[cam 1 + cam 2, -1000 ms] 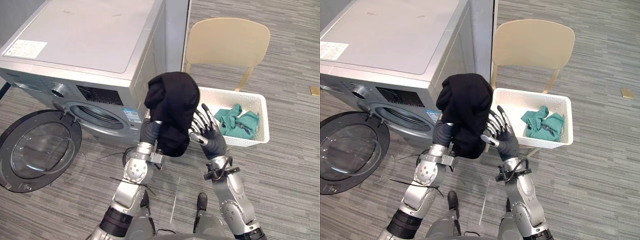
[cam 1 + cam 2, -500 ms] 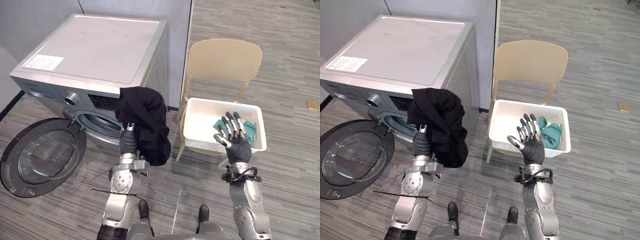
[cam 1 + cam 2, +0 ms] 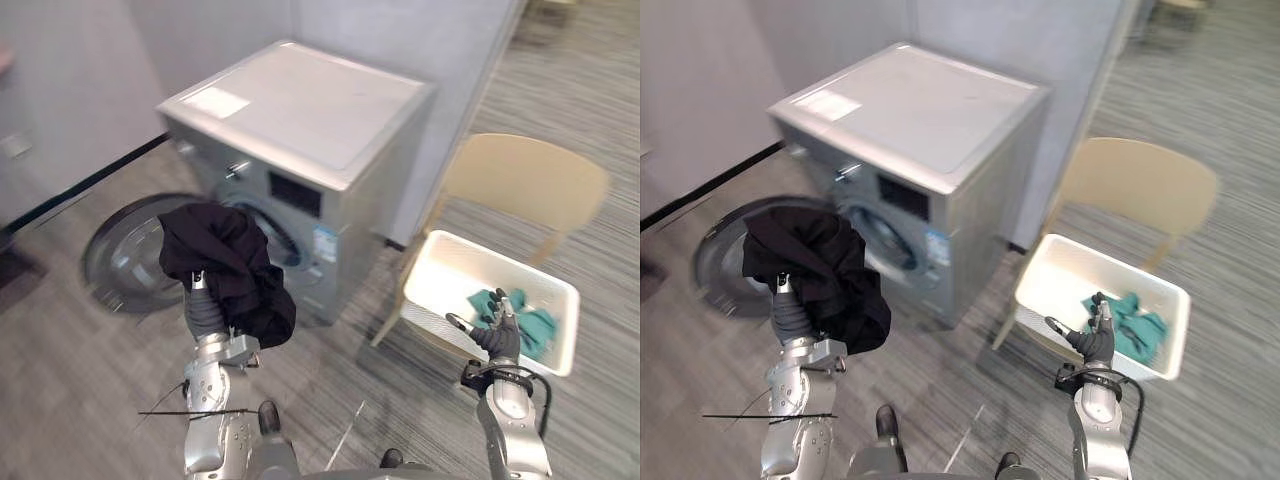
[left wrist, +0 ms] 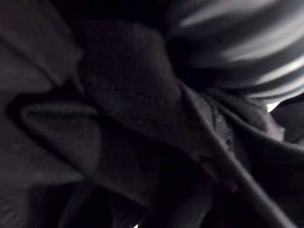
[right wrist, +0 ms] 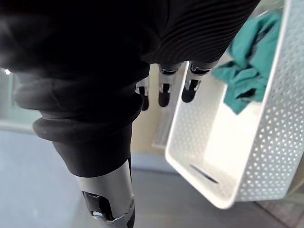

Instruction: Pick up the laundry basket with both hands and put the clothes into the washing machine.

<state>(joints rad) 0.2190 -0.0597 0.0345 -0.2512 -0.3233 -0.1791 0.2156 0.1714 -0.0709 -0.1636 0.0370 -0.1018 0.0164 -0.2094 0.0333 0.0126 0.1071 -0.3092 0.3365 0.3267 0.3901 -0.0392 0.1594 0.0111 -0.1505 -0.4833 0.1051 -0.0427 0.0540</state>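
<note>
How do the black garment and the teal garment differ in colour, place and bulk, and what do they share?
Colour: the black garment is black, the teal garment blue-green.
Place: the black garment hangs draped over the raised left robot hand before the washing machine; the teal garment lies in the white laundry basket.
Bulk: the black garment looks the bigger bundle, the teal garment smaller.
Both are crumpled cloth.

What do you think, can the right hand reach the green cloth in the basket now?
Probably yes: the right hand, open, is by the white basket's near rim, and nothing covers the green cloth inside.
</note>
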